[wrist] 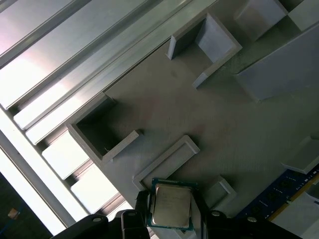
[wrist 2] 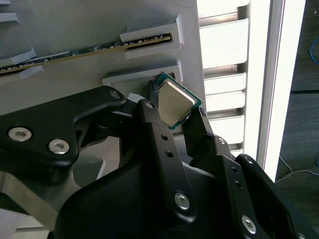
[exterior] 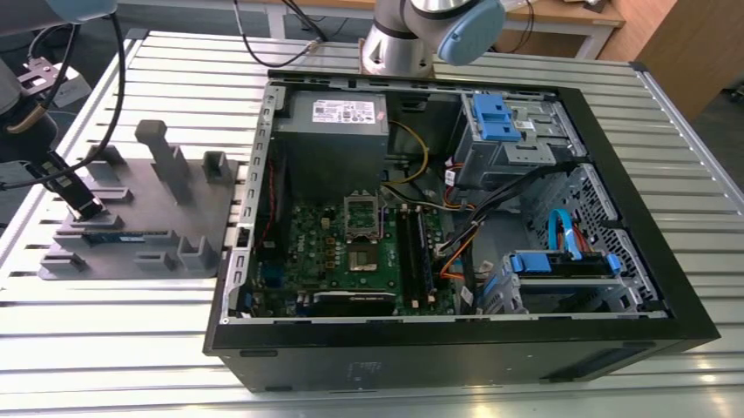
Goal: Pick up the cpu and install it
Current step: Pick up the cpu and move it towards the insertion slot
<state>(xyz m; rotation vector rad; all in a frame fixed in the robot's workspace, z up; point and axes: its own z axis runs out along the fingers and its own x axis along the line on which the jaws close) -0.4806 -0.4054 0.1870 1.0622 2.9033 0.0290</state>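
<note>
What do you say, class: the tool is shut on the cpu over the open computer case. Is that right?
Not quite. The tool is shut on the cpu, but over the grey tray, not the computer case; both wrist views show the tray under it.

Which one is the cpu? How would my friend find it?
Look at the grey tray beside the open computer case. Near its edge, the robot's black hand pinches the cpu: a small shiny silver square with a green rim, unlike the long memory stick.
</note>
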